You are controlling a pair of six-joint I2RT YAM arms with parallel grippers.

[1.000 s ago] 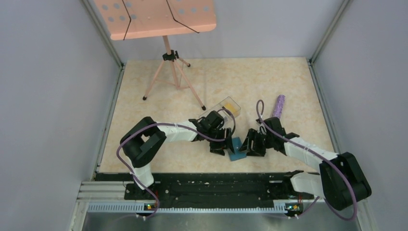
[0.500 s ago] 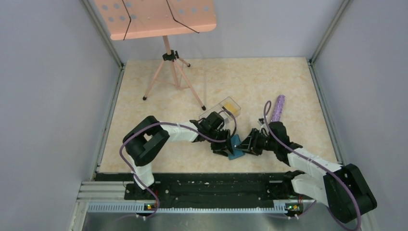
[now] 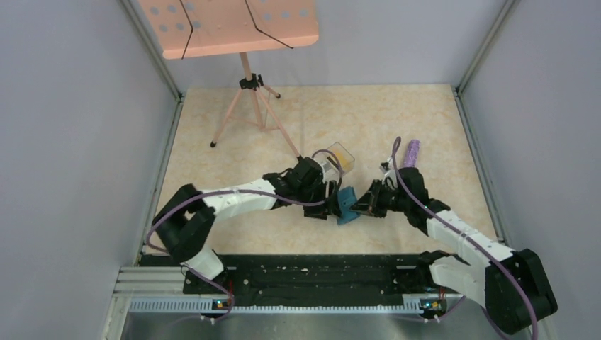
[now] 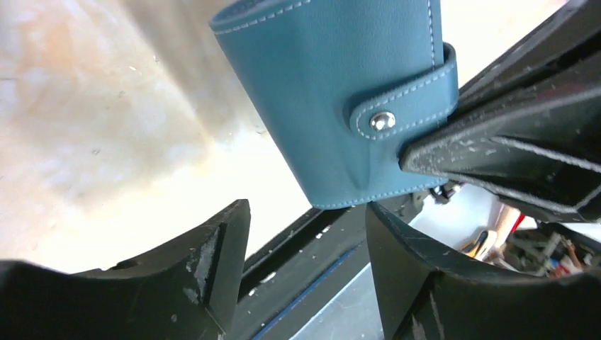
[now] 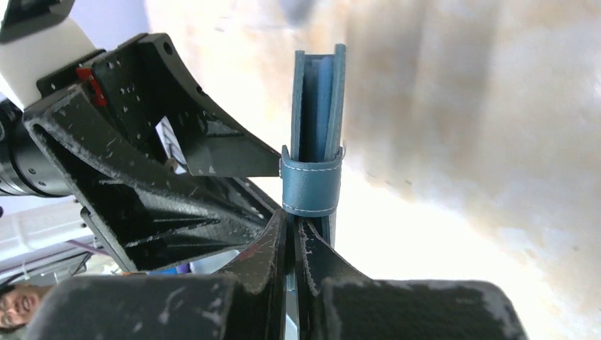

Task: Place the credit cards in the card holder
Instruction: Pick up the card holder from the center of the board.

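One closed teal card holder [image 4: 333, 92], on edge over the near middle of the counter [image 3: 354, 120], long axis running near to far, snapped tab toward the right hand [image 5: 296, 237], which is clenched on that edge, left hand [image 4: 305, 227] spread wide just beside it, one clear box [image 3: 336, 157] holding yellow credit cards [image 3: 341, 151], count unclear.

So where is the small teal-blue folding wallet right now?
In the top view, the teal-blue folding wallet is centre-front, pinched by the right gripper, with the open left gripper just left of it.
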